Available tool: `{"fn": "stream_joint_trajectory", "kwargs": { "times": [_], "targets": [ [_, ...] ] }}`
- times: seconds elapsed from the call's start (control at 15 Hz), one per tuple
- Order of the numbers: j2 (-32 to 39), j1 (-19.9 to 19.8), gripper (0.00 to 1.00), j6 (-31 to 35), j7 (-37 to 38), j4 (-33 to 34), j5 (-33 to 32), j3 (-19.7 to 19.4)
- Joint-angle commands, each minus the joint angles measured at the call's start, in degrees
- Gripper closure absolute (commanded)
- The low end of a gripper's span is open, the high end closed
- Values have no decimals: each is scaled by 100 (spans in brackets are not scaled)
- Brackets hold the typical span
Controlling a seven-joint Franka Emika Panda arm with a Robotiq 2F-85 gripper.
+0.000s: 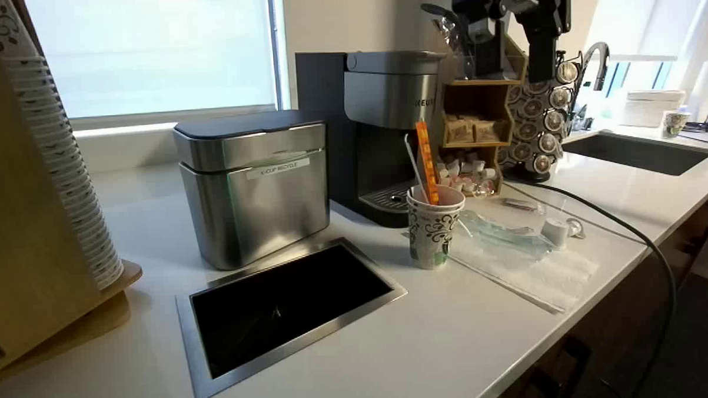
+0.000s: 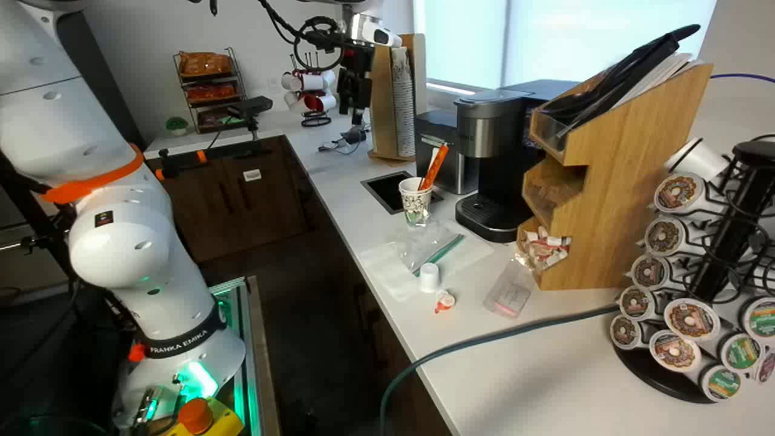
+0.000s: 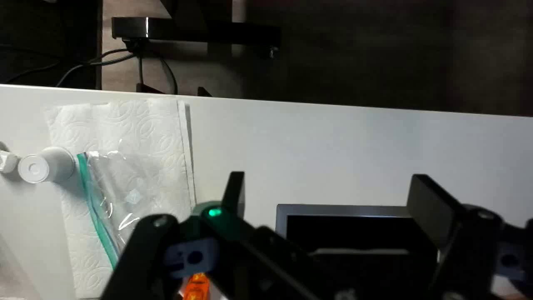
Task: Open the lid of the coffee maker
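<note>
Lid [image 1: 395, 62] was down on coffee maker [image 1: 386, 100], between steel box [image 1: 259, 190] and wooden organizer [image 2: 617, 218]. Stacked paper cups [image 1: 430, 234] stood near its front, orange strip [image 1: 427, 164] poking up. Gripper [image 3: 326, 187] hung above counter [image 1: 429, 338], fingers [image 3: 429, 204] wide apart, nothing held, clear of lid. Looked to me like approach; opening not begun. Next move called for reaching past cups, hooking fingertip under lid's front edge, lifting.
</note>
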Motion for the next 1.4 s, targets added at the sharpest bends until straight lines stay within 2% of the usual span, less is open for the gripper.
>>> {"fn": "stream_joint_trajectory", "kwargs": {
  "times": [0.0, 0.13, 0.27, 0.33, 0.47, 0.8, 0.87, 1.0, 1.33],
  "targets": [
    [6, 33, 0, -12, 5, 13, -5, -30],
    [-24, 9, 0, -20, -86, -35, 10, -73],
    [-251, 58, 0, -28, -185, -146, -675, 25],
    [-28, 33, 0, -13, -103, 3, -329, -39],
    [-94, 47, 0, -14, -124, -6, -559, -5],
    [-143, 53, 0, -14, -132, -19, -626, 10],
    [-258, -14, 0, 486, 481, -116, -715, 28],
    [-380, -69, 0, 680, 723, -25, -518, -55],
    [-1043, -366, 0, 1131, 1314, -343, -342, -349]
  ]
}}
